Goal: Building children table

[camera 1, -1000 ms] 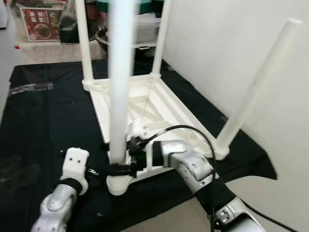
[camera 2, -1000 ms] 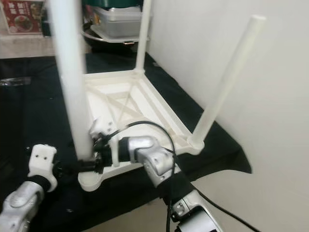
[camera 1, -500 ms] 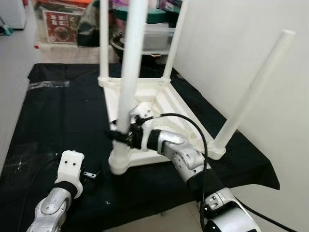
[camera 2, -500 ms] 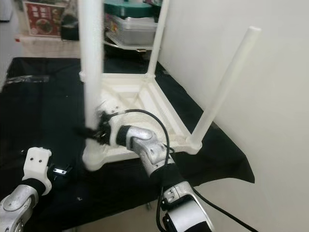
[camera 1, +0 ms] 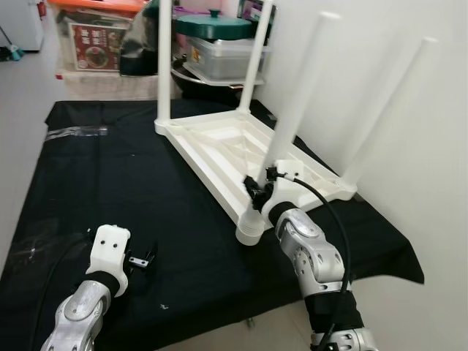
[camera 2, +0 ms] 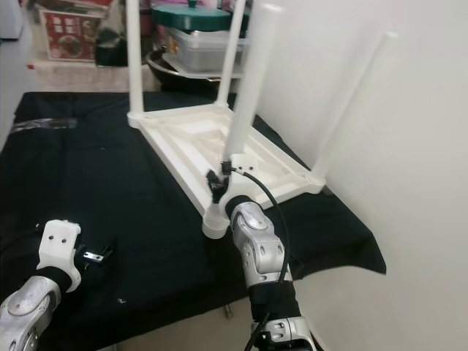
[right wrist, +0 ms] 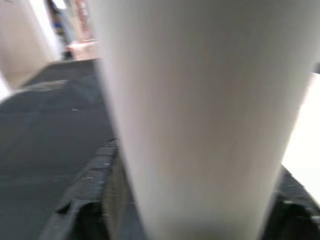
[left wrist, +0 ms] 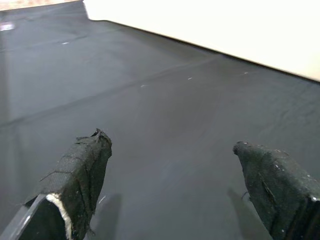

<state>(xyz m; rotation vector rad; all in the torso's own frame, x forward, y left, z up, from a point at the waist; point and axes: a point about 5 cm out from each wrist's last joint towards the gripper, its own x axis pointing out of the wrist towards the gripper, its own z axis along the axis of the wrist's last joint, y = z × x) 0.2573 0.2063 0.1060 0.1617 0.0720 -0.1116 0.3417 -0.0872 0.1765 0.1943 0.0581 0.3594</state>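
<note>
white children's table (camera 1: 241,150) lay upside down on the black cloth (camera 1: 110,183), four legs up, centre to 2 o'clock of view. right gripper (camera 1: 257,191) was clamped on the near leg (camera 1: 296,110), low by its socket at the near corner. versus half a second before, that leg had swung from 11 o'clock over to 1 o'clock and the table had turned with it. left gripper (left wrist: 170,185) hovered at 7 o'clock over the cloth, fingers (left wrist: 87,165) spread, holding nothing.
</note>
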